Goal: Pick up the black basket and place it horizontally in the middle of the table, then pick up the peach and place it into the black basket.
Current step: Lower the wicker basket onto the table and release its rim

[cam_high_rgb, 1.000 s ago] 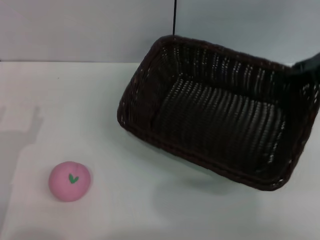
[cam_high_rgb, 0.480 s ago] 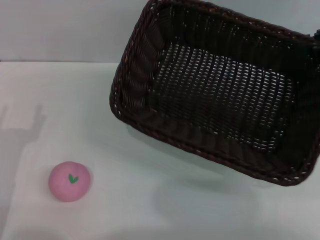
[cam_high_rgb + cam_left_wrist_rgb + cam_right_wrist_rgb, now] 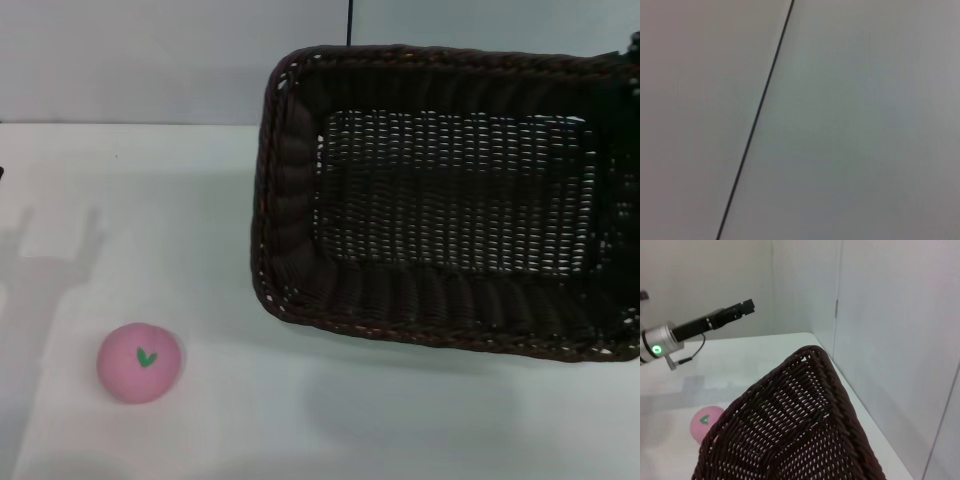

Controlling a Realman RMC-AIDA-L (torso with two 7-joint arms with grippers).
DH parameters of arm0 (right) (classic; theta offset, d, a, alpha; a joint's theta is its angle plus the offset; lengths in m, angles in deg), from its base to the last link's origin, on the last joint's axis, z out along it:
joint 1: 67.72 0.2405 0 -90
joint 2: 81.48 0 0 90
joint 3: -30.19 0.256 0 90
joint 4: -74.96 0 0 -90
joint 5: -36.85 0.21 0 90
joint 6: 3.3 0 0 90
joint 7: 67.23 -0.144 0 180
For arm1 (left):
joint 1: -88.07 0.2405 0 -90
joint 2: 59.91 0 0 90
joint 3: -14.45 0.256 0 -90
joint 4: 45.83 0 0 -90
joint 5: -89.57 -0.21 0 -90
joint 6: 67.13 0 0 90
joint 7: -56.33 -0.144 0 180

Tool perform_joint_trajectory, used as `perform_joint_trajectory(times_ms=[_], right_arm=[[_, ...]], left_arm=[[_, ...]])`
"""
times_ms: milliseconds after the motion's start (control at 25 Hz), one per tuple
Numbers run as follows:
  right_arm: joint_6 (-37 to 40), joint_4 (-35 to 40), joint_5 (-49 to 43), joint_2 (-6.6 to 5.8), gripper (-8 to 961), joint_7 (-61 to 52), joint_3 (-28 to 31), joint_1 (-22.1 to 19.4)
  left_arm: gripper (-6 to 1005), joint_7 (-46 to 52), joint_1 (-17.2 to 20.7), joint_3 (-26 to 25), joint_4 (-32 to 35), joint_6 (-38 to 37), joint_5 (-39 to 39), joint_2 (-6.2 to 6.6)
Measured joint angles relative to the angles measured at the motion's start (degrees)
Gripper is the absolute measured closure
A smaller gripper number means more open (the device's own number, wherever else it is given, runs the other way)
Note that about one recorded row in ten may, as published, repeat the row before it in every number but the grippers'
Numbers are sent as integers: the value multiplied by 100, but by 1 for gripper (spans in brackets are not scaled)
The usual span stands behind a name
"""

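Basket up, tipped toward you.
Your right gripper (image 3: 632, 45) meets the black basket (image 3: 450, 200) at its far right rim; grip unclear. Peach (image 3: 139, 362) sits on the table (image 3: 150, 200).

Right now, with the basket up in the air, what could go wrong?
The basket hangs tilted above the table, held at its far right edge, out of clear view; a slip would drop it. It also sits right of centre, so it may land off the middle. Swinging left, it could knock the peach rolling.
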Motion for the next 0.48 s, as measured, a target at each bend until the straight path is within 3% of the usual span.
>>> perform_joint_trajectory(times_ms=[200, 280, 480], right_arm=[[-335, -444, -154, 86, 752, 526, -24, 160], [-740, -682, -221, 174, 751, 737, -232, 212], [-1249, -975, -251, 259, 749, 931, -526, 285]], left_arm=[[153, 24, 74, 187, -66, -106, 1, -11], [153, 25, 91, 214, -78, -136, 2, -11], [154, 90, 134, 250, -78, -201, 2, 0]])
